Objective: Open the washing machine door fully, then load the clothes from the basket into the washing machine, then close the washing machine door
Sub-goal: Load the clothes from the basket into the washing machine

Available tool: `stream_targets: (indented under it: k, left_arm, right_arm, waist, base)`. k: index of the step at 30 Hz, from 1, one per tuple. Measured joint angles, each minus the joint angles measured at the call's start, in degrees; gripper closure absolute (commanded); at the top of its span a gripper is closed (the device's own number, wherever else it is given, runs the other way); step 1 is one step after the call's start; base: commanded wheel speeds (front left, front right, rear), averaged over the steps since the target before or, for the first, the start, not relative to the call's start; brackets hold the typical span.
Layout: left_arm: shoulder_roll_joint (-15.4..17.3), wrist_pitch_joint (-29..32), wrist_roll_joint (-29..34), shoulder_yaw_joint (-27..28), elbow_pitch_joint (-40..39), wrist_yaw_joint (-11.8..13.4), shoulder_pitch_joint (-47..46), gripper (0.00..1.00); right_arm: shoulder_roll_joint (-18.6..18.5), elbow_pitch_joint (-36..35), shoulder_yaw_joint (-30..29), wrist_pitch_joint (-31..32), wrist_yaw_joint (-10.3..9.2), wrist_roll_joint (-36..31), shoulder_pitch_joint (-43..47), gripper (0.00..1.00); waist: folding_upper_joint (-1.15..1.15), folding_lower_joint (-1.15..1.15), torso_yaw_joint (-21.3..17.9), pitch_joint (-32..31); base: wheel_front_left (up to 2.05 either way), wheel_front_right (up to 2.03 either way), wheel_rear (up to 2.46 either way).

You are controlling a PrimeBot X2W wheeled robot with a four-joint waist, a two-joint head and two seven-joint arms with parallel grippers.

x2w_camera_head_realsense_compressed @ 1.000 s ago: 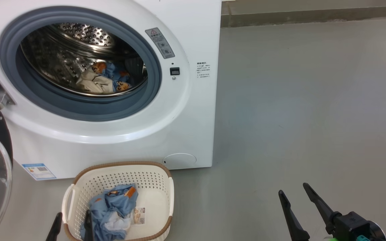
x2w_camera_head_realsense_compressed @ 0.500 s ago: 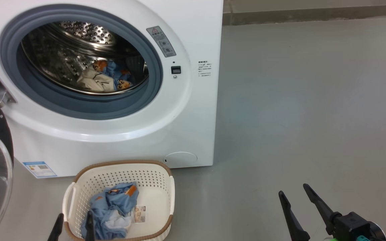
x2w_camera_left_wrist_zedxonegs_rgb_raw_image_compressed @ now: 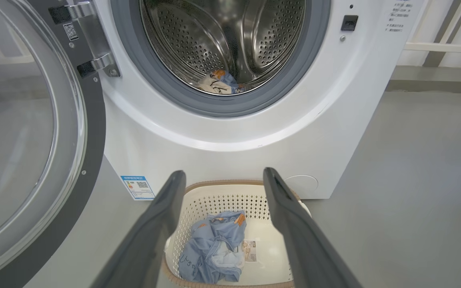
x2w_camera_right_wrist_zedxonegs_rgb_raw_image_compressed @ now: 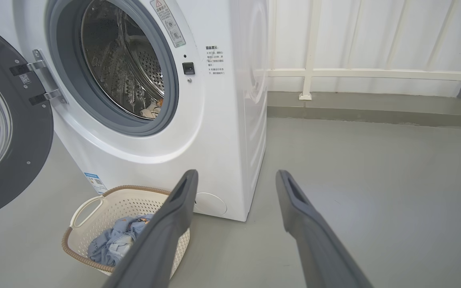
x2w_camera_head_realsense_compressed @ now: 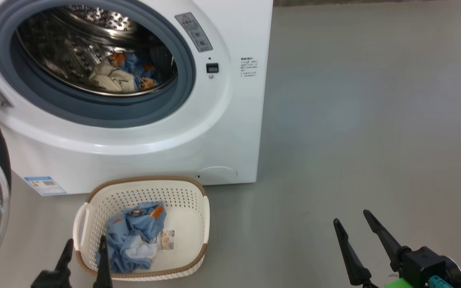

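Blue cloth, soft and crumpled: the clothes [x2w_camera_left_wrist_zedxonegs_rgb_raw_image_compressed: 212, 248] left to load lie bunched in the near-left part of the basket [x2w_camera_head_realsense_compressed: 190, 192], just ahead of and below the left jaws. The left jaws are spread wide and empty, pointing toward the heap. One finger lines up over the cloth, the other outside the basket's left handle. The right jaws are equally wide and empty, well off to the right over bare floor [x2w_camera_head_realsense_compressed: 354, 120].

Beyond the left jaws stands the washing machine [x2w_camera_head_realsense_compressed: 230, 132], with the washing machine door [x2w_camera_left_wrist_zedxonegs_rgb_raw_image_compressed: 90, 168] swung out to their left and the opening unobstructed. One piece already sits low in the drum [x2w_camera_head_realsense_compressed: 74, 40] — blue, cream, orange print.

Handling, as I judge it: light, limp, not fragile. It will drape and trail when lifted, and a loose end may snag the basket's rim or the grey seal [x2w_camera_head_realsense_compressed: 94, 116]. The best hold looks like the highest fold at the middle of the bunch, pinched deep so the blue and white layers come up together. The basket looks light too — it may lift or skid if cloth catches.
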Motion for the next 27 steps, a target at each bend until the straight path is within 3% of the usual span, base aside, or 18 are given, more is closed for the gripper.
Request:
stream_targets:
  k: [16,27]
  left_arm:
    - [-1.93,1.66,-1.04,-1.79,29.99,-5.98,-25.36,0.00]
    - [1.16,5.16,-0.57,-1.65,45.96,-7.97,-44.37,0.00]
  right_arm:
    - [-0.05,-0.76,1.10,-2.91,0.00,0.99,-9.42,0.00]
    - [-0.21,1.83,4.12,-6.12,0.00,4.57,-19.25,0.00]
  waist:
    - [0.00,0.00,-2.80,13.22]
    - [0.00,0.00,-6.80,25.65]
  base:
    - [0.00,0.00,0.00]
    - [0.00,0.00,0.00]
